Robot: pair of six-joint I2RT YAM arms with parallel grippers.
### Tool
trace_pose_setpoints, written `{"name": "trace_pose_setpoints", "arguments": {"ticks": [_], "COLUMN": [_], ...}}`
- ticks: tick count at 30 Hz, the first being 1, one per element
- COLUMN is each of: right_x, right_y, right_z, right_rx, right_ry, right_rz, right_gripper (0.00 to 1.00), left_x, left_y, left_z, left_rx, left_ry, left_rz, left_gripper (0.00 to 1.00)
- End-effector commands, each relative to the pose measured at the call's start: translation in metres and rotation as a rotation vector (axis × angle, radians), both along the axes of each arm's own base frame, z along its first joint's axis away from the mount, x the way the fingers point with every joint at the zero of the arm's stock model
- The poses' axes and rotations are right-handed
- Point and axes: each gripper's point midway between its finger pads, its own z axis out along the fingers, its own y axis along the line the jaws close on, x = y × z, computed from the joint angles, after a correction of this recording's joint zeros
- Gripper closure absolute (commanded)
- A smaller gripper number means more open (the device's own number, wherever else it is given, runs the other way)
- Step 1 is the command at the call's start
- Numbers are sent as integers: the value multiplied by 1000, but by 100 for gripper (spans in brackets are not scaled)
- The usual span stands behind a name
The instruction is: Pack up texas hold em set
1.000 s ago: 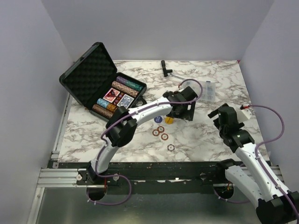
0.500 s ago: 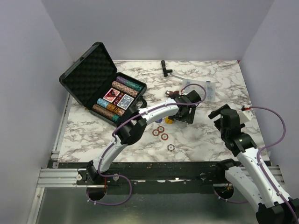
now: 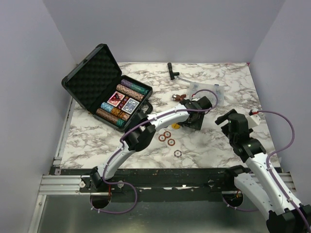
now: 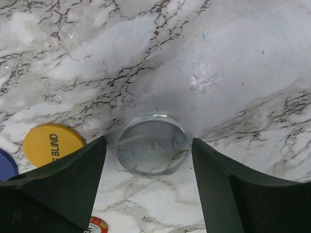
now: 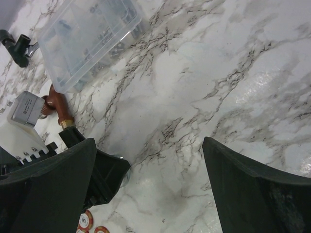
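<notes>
Clear plastic sits squarely between the left gripper's [image 4: 148, 145] fingers: a round see-through disc [image 4: 153, 145] with faint lettering, flat on the marble table [image 4: 233, 58]. A second ago the left arm was higher, with its head over nearly the same spot. It has since come almost straight down over the disc. In the top view the gripper [image 3: 195, 116] is now low, near the clear box [image 3: 214, 92]. Its jaws have drawn in but are not yet together. A sliver of marble shows on each side of the disc, so nothing is clamped.

The right gripper [image 5: 149, 145] has barely moved. It hangs over bare marble with its fingers wide apart, holding nothing.

The case [image 3: 104, 85] stands open at the far left, well apart from the disc. Its foam lid is propped up, and rows of chips and two decks [image 3: 124, 102] already lie in the tray. Loose pieces remain out:
- a yellow chip [image 4: 51, 145] marked BLIND, just beside the left finger
- a blue chip [image 4: 6, 165] at the frame's edge
- several red-rimmed chips [image 3: 167, 138] nearer the arms

My reading is that the disc is the next piece to pack and the pinch is half made. The disc is thin and slick, so the fingers must meet its rim low and evenly or it may skid or tip out. Then comes a long carry to the case. Much of the packing, and shutting the lid, is still ahead.
</notes>
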Motion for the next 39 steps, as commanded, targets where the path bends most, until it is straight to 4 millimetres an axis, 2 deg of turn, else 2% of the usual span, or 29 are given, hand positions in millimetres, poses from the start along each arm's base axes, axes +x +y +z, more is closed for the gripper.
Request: {"name": "trace_pose_setpoints", "arguments": {"ticks": [1, 7, 15, 20, 23, 28, 31, 35, 39], "right_x": [0, -1, 0, 1, 1, 1, 1, 2, 6], "right_y": [1, 2, 3, 3, 3, 3, 4, 2, 3], "right_z": [-5, -8, -11, -12, -14, -17, -18, -18, -18], "right_rx": [8, 22, 25, 24, 23, 23, 22, 10, -5], "right_ry": [3, 0, 11, 14, 20, 29, 31, 29, 27], "right_rz": [6, -1, 4, 2, 1, 1, 1, 1, 17], "right_gripper": [6, 6, 6, 6, 6, 6, 6, 6, 6], "left_x": [-10, -21, -18, -15, -15, -16, -12, -5, 6], "left_y": [17, 27, 35, 34, 33, 36, 45, 65, 101], "left_z": [-25, -36, -40, -36, -30, -11, 11, 43, 75], "left_rx": [114, 166, 207, 199, 184, 151, 126, 39, -32], "left_ry": [18, 30, 2, -16, -19, -22, -52, -47, -62], "left_rz": [-26, -66, -71, -98, -112, -108, -101, -71, -21], "left_gripper": [30, 29, 31, 42, 53, 70, 76, 91, 98]}}
